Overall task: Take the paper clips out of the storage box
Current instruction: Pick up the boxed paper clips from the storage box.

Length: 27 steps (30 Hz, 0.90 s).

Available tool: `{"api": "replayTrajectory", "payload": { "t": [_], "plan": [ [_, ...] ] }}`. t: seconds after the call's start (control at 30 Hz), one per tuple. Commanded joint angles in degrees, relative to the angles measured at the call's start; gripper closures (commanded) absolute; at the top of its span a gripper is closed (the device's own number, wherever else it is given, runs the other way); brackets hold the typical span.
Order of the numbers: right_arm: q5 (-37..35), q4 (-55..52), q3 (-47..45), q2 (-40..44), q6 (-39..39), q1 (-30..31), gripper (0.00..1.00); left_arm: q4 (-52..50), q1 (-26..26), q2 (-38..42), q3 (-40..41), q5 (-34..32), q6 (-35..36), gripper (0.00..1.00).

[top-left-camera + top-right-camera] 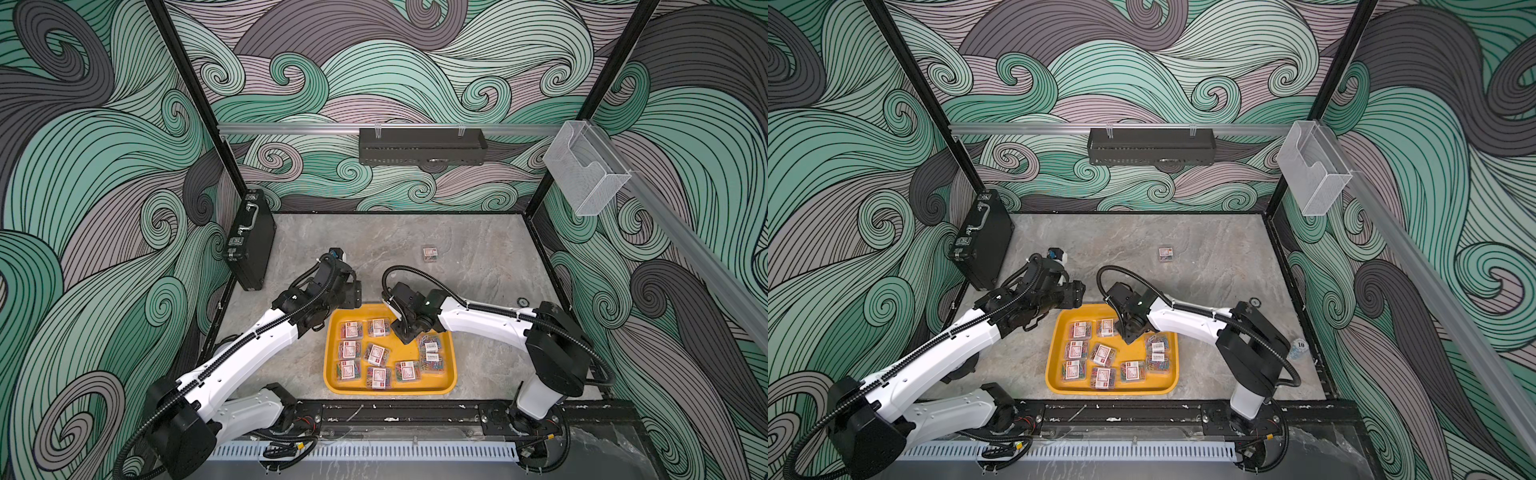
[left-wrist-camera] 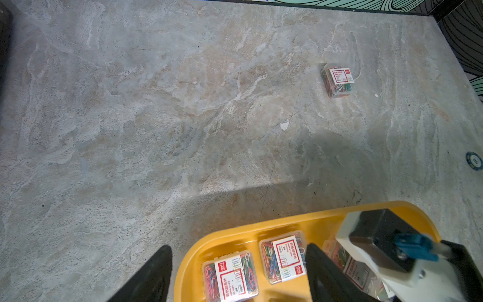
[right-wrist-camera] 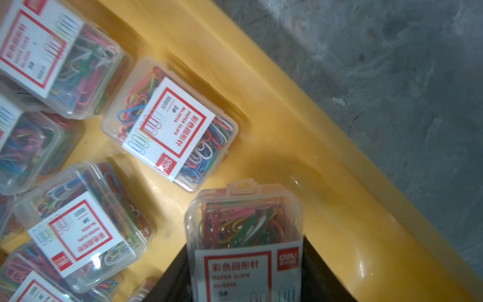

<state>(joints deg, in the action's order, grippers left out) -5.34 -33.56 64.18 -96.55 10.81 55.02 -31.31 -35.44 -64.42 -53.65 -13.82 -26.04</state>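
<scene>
R claw (image 3: 244, 245) is pinching one clip box (image 3: 244, 222) across its width, fingers flat on the two long side walls, label up. It's inside the tray (image 1: 390, 390) nr the far rim; can't tell if it's off the tray floor yet. L claw (image 2: 237, 248) is spread wide w/ nothing in it, hanging over the tray's far-left corner. Handling, my guess: boxes are light, stiff clear plastic w/ smooth walls, so prob slippery. Snap lid has a small tab at one end; squeeze too hard or grab by the lid and it could pop and spill clips. Best hold looks like what R has: side walls, mid-height, away from the tab. Neighbours sit close, so fingers need a gap either side. Counts: 1 tray. Other clip boxes (image 1: 377, 354) lying in the tray, approx 9: 3 down its left side, 3 down the middle, 1 nr the front rim, 2 or 3 overlapping on the right, not sure which. 1 lone box (image 1: 429, 252) is out on the table (image 1: 478, 270), well beyond the tray's far rim. Also 1 black case (image 1: 249, 241) far-left of tray, 1 clear wall holder (image 1: 586, 174) and 1 black rack (image 1: 422, 145) up beyond it, 1 round chip (image 2: 474, 160) right of tray.
</scene>
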Motion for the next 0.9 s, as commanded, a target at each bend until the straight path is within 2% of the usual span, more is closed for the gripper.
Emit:
{"api": "replayTrajectory", "payload": {
  "t": [0.0,0.3,0.47,0.73,0.87],
  "plan": [
    [0.1,-2.1,1.5,2.6,0.7,-0.3,0.48,-1.0,-0.3,-0.3,-1.3,0.5,1.1,0.22],
    [1.9,-2.4,1.7,7.2,1.9,-2.4,0.48,3.3,-0.6,1.2,0.6,8.0,4.1,0.22],
    [2.7,-2.4,1.9,9.7,2.2,-4.7,0.48,7.2,-2.5,3.5,2.7,11.2,6.2,0.22],
    [3.8,-2.4,2.5,13.1,1.5,-9.9,0.48,8.7,-8.8,5.0,2.9,11.3,11.0,0.24],
    [3.6,-2.4,3.3,13.5,0.8,-13.1,0.47,9.2,-10.4,5.0,2.6,11.3,11.3,0.24]
  ]
}}
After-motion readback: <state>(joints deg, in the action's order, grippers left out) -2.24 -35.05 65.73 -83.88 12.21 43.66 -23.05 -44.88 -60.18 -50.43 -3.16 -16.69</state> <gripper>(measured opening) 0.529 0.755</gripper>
